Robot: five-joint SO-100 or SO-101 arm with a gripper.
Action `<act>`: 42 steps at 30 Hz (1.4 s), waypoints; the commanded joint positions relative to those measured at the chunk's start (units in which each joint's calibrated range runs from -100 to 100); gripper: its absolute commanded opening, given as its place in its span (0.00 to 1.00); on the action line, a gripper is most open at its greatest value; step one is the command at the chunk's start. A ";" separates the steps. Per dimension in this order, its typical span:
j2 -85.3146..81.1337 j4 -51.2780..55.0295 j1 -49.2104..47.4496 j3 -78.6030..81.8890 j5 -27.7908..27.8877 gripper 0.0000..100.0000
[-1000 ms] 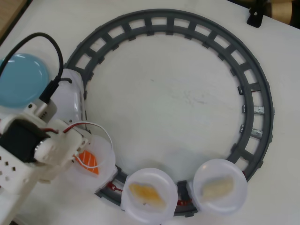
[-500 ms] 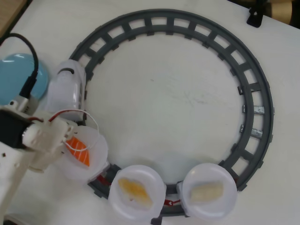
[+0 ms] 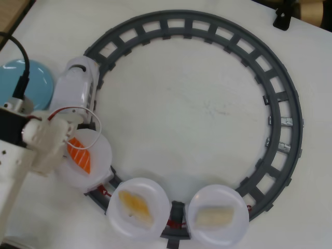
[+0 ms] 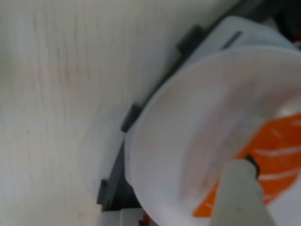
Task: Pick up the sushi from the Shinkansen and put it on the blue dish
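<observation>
Loomed closest in the wrist view: one pale gripper finger [image 4: 242,195], blurred, crossing the orange salmon sushi [image 4: 277,146] on its white plate [image 4: 188,141]. Could not tell how wide the gripper [image 3: 70,136] stood or whether it had hold of anything. Seen overhead, sat on the first plate behind the Shinkansen [image 3: 78,83], on the grey track [image 3: 270,78]. Lay just left of the train's nose: the blue dish [image 3: 36,83], partly under a black cable [image 3: 23,62]. Carried on the two following plates: a yellow-orange piece [image 3: 136,203] and a pale cream piece [image 3: 215,215].
</observation>
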 commanded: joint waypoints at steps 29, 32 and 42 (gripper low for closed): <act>4.40 -10.73 -4.46 3.17 -0.43 0.30; 4.40 -12.17 -4.46 4.44 -0.38 0.24; 4.07 -12.34 -4.46 4.53 -0.58 0.10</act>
